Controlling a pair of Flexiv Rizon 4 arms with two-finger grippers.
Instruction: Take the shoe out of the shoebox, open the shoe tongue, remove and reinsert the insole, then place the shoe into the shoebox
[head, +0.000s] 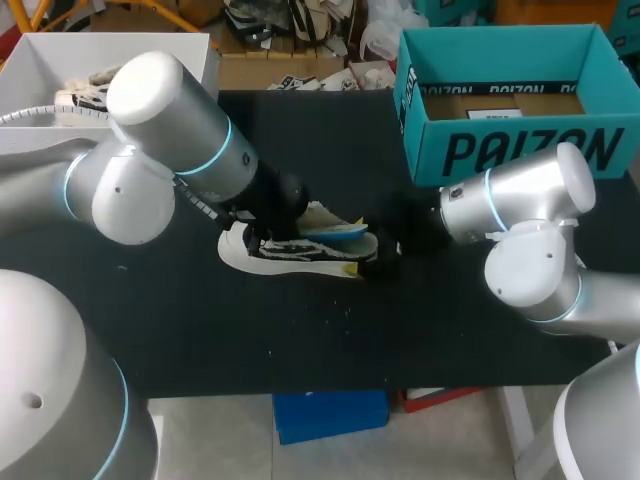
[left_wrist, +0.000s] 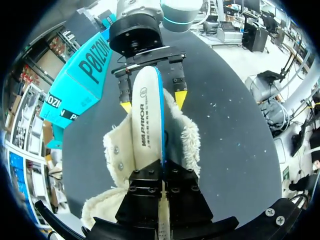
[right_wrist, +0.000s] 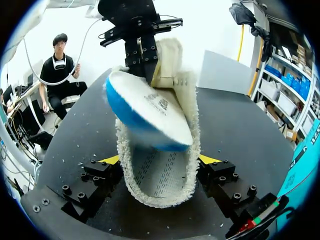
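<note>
A white fuzzy shoe (head: 290, 255) stands upright on the black table (head: 200, 330). My right gripper (head: 385, 258) holds its heel: in the right wrist view the yellow-tipped fingers (right_wrist: 207, 159) press both fuzzy sides of the shoe (right_wrist: 160, 185). A white insole with a blue edge (head: 335, 230) sticks out of the shoe's opening. My left gripper (left_wrist: 162, 167) is shut on the insole's (left_wrist: 145, 110) forward part, with the rest slanting toward the shoe's heel. From the right wrist, the left gripper (right_wrist: 142, 52) stands beyond the raised insole (right_wrist: 150, 112). The open teal shoebox (head: 500, 110) stands at the back right.
At the far left back, a white bin (head: 40, 55) holds other shoes. Bare black tabletop (head: 420, 330) runs in front of the shoe to the near edge. The shoebox wall (left_wrist: 85, 80) is close behind my right arm.
</note>
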